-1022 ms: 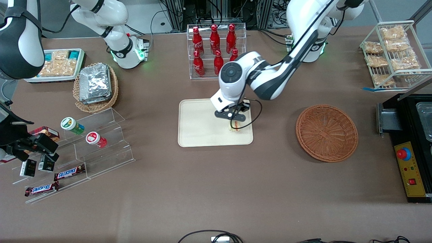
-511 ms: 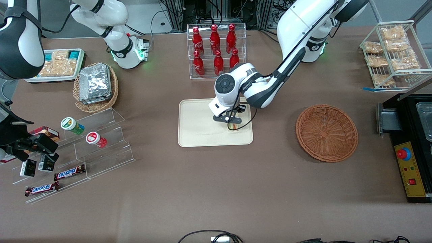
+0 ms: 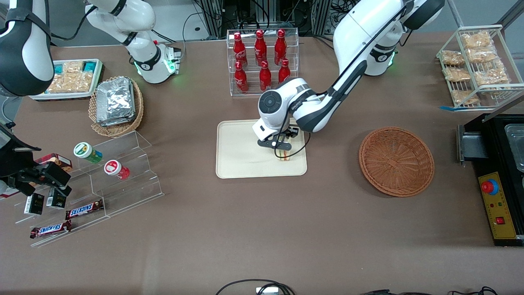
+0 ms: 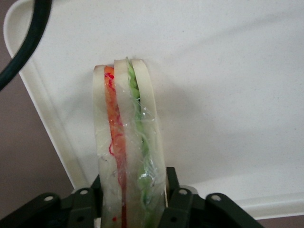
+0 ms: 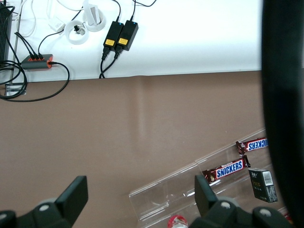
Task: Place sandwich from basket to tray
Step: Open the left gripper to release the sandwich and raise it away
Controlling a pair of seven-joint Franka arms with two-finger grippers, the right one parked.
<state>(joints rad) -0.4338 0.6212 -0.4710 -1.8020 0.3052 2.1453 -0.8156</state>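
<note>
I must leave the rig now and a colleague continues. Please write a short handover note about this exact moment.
Gripper: opening around the sandwich, low over the tray, at the tray's end nearer the basket.
Sandwich: on edge, tip at the tray surface; contact cannot be confirmed.
Basket: holds nothing, toward the working arm's end of the table.
Done: sandwich taken out and carried to the tray.
Left: finish the release, then lift the arm away.

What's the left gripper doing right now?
Left gripper: jaws opening around the clear-wrapped triangular white-bread sandwich, low over the cream-beige rectangular tray.
</note>
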